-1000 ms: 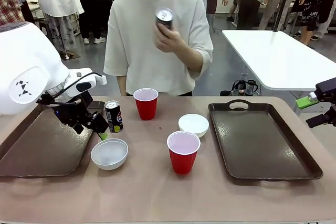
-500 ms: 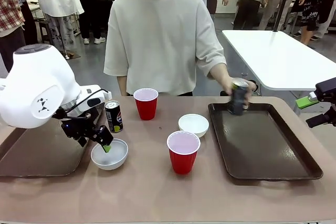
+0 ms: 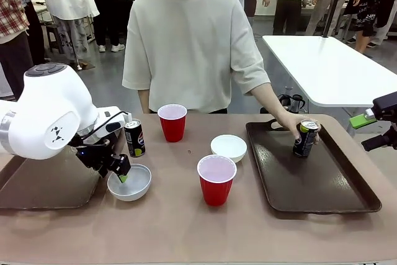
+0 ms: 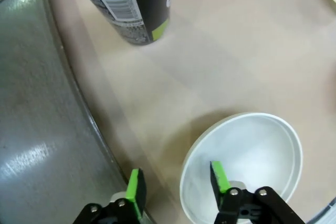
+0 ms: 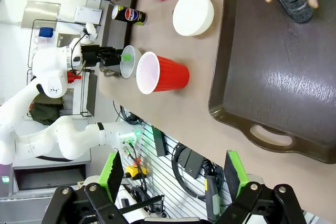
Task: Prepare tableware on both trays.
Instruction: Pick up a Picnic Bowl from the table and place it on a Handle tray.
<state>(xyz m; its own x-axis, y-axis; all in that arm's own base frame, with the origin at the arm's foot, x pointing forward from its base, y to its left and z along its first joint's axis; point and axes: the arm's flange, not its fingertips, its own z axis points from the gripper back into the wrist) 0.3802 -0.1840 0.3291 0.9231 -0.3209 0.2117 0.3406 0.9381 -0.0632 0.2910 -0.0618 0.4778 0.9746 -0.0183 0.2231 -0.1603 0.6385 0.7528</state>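
While the person's hand has brought one dark can down from chest height onto the far end of the right tray, the left gripper has dropped over the near white bowl at lower left. Its fingers are apart and straddle the bowl's edge, one inside and one outside, though whether the inner one touches yet is unclear. One tray now has its first item, and the bowl looks bound for the left tray, whose raised rim lies just beside it with the second can close behind, while the right gripper hangs spread and empty beyond the right tray.
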